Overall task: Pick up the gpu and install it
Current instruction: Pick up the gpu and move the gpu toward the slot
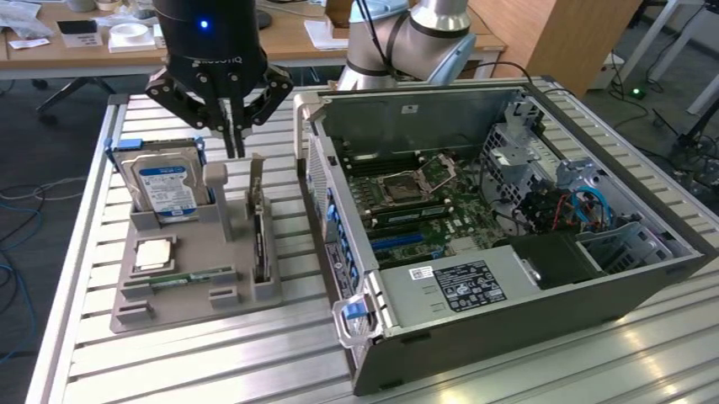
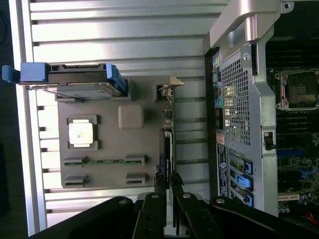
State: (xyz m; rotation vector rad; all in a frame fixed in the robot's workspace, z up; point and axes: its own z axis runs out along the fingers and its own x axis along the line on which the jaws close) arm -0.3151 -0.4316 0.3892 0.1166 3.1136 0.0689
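The gpu (image 1: 259, 231) is a green card standing on edge in a slot of the grey holder tray (image 1: 191, 296), at the side nearest the computer case. My gripper (image 1: 235, 151) hangs well above the tray, over the card's far end, and is not touching it. In the wrist view the gpu (image 2: 168, 134) runs as a thin edge straight out from my gripper (image 2: 167, 181). The fingertips (image 2: 159, 180) stand a narrow gap apart with nothing between them.
The tray also holds an upright hard drive (image 1: 167, 185) with a blue-white label, a CPU (image 1: 154, 252) and a memory stick (image 1: 191, 276). The open computer case (image 1: 506, 210) lies at the exterior view's right, its motherboard (image 1: 416, 210) exposed. All sit on a slatted metal table (image 1: 225, 362).
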